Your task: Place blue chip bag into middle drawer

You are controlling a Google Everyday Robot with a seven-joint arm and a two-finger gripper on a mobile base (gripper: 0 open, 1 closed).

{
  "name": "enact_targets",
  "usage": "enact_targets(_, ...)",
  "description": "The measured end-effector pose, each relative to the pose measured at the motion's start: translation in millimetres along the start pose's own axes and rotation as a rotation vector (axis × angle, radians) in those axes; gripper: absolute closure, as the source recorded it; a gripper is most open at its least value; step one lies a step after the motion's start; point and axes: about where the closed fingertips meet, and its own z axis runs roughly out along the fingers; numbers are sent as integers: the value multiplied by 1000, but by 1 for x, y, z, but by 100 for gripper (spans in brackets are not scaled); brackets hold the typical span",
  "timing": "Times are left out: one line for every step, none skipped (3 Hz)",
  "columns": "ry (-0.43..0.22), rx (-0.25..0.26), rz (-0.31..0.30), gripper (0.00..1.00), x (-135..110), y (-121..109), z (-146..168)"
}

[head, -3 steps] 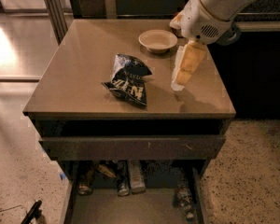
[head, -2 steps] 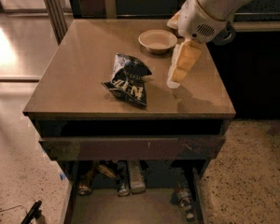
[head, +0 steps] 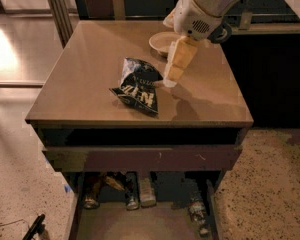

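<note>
The crinkled dark navy foil chip bag point(head: 137, 86) lies loose on the tan tabletop point(head: 85, 84). The cream-coloured gripper point(head: 169, 81) hangs just beside it, probably lining up a grasp; it is wide open. The wide tray-like middle drawer point(head: 135, 227) stands pulled out below, ready to take the bag

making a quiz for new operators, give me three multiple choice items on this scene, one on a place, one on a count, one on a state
1. Where is the blue chip bag?
a) on the ground
b) on a chair
c) on the cabinet top

2. How many bowls stand on the cabinet top?
a) none
b) one
c) three

3. The middle drawer is
a) pulled out
b) pushed fully shut
c) lifted out and set on the top

Answers:
1 c: the bag lies flat near the middle of the top, and the gripper hangs just to the right of it.
2 b: a single pale bowl sits at the back of the top, behind the gripper.
3 a: its grey-tan floor and dark side walls show in front of the cabinet.
</note>
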Motion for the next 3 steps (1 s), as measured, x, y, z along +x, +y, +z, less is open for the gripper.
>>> enact_targets(-22,-25,-31,0,-20,-4,14)
enact_targets(-23,-26,-31,0,-21,-4,14)
enact_targets(-26,-69,-36,0,-25,3,35)
